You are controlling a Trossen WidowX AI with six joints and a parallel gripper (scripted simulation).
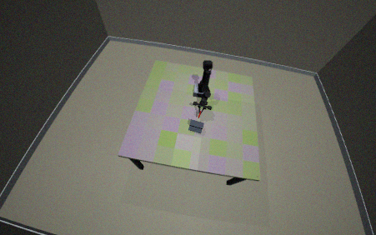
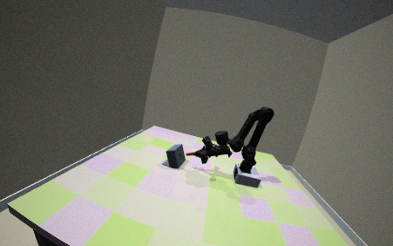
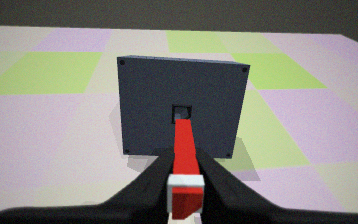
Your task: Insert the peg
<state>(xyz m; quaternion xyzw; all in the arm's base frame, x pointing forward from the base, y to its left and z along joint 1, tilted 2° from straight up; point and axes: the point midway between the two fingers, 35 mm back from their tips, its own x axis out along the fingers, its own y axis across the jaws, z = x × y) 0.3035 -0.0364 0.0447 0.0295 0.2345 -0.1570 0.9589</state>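
My gripper [image 1: 200, 111] [image 2: 199, 153] [image 3: 183, 153] is shut on the red peg [image 1: 199, 114] [image 2: 190, 153] [image 3: 184, 145]. The peg has flat sides and a pale band near its rear end, and points forward at the grey sloped panel [image 1: 196, 126] [image 2: 175, 156] [image 3: 147, 105]. In the wrist view the hole [image 3: 181, 111] is a small dark opening near the middle of the panel's face, and the peg's far tip overlaps its lower edge. In the exterior view a small gap shows between the tip and the face. The hole's lower part is hidden behind the peg.
The table [image 1: 146, 143] [image 2: 122, 196] has a green, lilac and cream checkered top. The panel stands in front of the arm's pale base [image 2: 247, 178]. Small dark screw heads mark the panel's corners. Shadows of the arm fall on the table beneath it.
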